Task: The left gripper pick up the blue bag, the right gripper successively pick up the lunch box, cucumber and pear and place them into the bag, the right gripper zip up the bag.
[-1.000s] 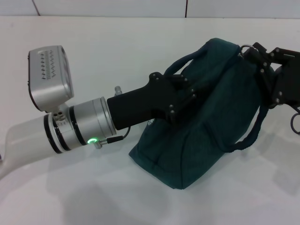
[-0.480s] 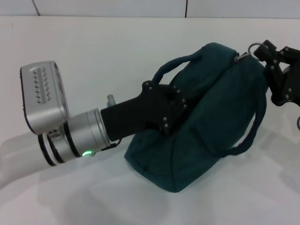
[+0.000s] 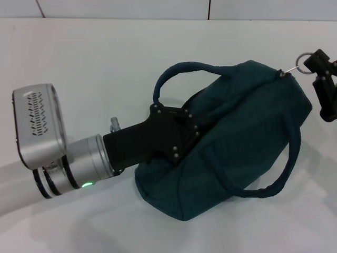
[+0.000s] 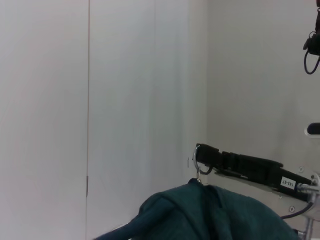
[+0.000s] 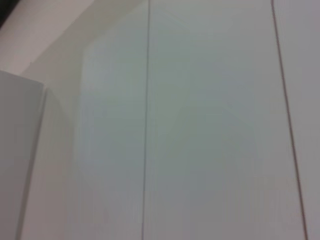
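Bench (image 3: 105,63) surface is white, and from my remote seat I read it starting at the left edge. My left arm reaches in from there, its silver wrist low over the front-left part of the bench. The left gripper (image 3: 197,124) presses into the near side of the blue bag (image 3: 247,126), where one handle (image 3: 181,71) arches up beside it. Its jaws are clenched on fabric.

The bag sits upright across the middle of the bench, bulging, its top seam running toward the far-right corner. A second handle (image 3: 284,168) loops down along its right flank.

At the bag's right end, the right gripper (image 3: 310,59) sits at the right edge of the bench. Its jaws are clenched on the zipper ring (image 3: 302,58), the metal ring that hangs off the bag's tip. The left wrist view shows that same ring (image 4: 198,170) caught at the right gripper's tip above the bag's crest (image 4: 200,210).
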`<state>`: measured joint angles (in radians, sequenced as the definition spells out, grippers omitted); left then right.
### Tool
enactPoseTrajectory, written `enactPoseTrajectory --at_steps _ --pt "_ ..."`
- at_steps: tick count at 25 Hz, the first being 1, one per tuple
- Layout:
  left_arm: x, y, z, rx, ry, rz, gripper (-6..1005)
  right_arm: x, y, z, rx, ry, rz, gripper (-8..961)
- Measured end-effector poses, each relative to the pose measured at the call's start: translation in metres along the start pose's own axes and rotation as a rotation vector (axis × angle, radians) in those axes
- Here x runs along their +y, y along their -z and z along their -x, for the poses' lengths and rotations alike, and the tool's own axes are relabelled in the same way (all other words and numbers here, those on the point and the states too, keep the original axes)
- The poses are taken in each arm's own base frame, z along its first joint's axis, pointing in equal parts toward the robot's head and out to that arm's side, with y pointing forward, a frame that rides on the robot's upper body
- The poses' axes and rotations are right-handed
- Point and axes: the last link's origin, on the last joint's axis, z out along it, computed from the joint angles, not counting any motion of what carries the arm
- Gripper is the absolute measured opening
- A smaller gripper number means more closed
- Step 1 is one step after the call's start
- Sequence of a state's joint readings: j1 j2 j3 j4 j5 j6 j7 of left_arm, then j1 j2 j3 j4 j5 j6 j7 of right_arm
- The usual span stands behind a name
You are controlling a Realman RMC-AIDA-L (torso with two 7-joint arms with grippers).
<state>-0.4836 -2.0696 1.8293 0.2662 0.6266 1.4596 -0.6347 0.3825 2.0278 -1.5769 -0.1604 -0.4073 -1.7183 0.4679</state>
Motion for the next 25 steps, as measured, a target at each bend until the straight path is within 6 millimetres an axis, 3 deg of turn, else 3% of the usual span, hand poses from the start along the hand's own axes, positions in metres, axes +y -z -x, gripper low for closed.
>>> enactPoseTrajectory --at_steps 9,18,25 --pt "-0.003 0.012 -0.006 0.031 -0.013 -0.009 39 0.000 0.007 -0.005 0.031 -0.011 -0.025 14" --pt "-0.003 0.003 -0.009 0.034 -0.027 0.024 39 -0.003 0.008 -0.004 0.044 0.011 0.000 15" --pt "-0.005 0.003 -0.010 0.033 -0.030 0.019 40 -0.012 0.026 0.003 0.021 0.032 -0.107 292"
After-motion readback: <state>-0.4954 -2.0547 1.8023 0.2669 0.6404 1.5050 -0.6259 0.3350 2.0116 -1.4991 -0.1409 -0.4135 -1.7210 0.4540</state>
